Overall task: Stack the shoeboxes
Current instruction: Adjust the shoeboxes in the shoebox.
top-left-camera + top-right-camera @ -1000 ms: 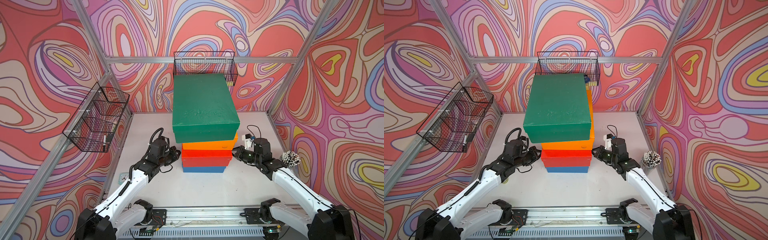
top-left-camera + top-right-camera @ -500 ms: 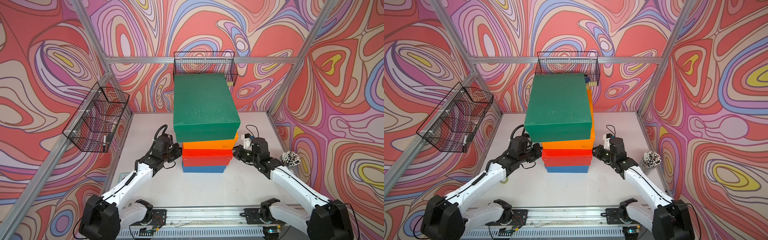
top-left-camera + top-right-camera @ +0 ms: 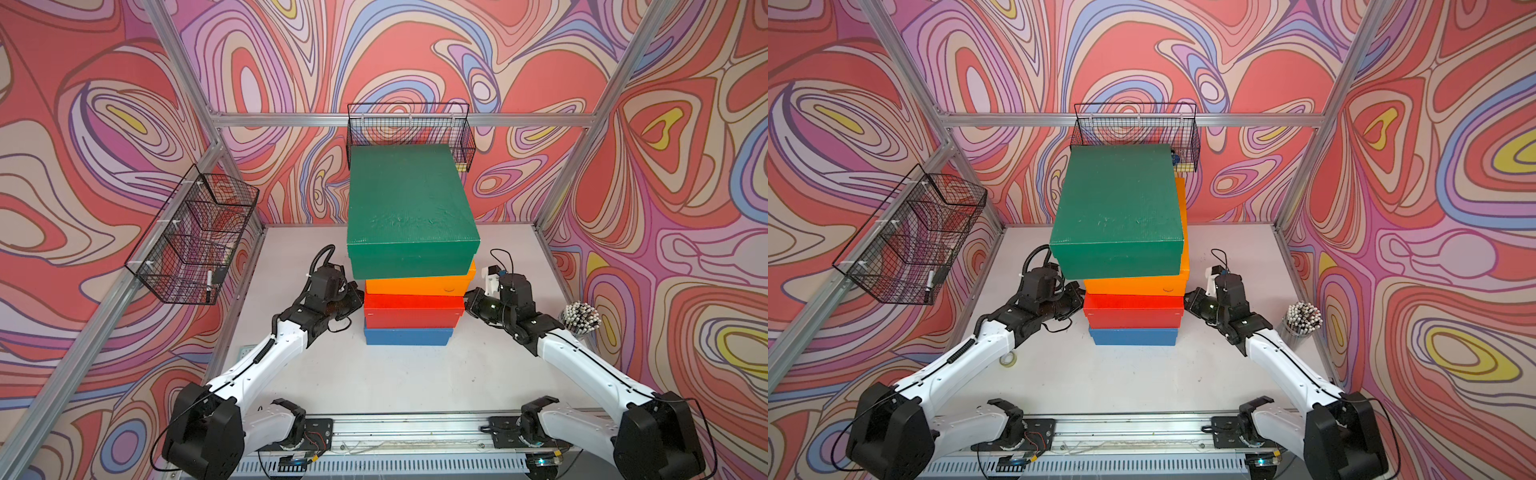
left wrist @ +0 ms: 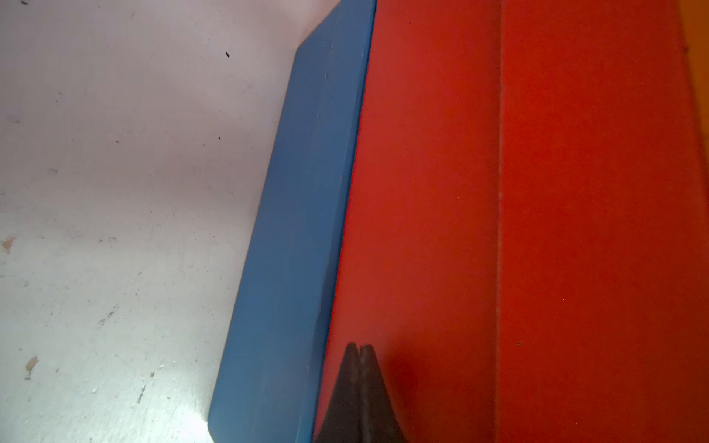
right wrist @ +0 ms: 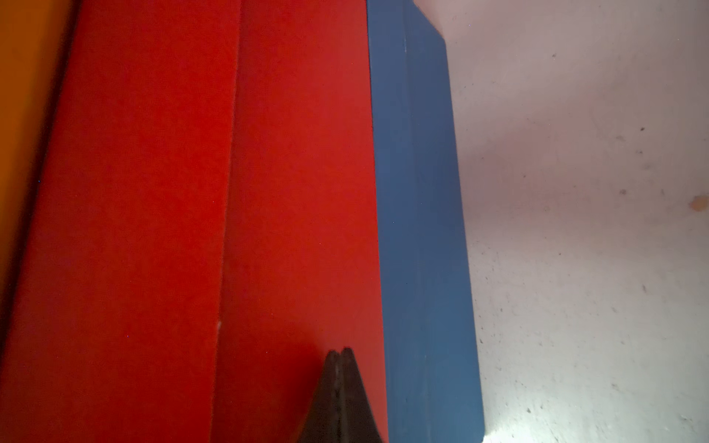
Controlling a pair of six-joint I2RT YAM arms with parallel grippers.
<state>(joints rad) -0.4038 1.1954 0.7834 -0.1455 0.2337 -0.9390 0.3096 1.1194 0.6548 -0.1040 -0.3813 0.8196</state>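
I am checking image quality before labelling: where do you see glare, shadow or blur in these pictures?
Left wrist view: glare on the table beside the blue box; the left gripper shadows the red box. Right wrist view: the same glare, with a shadow at the right gripper. Both top views: evenly lit, sharp.

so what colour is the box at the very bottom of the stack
Blue. The bottom shoebox shows best in a top view, under the red shoebox.
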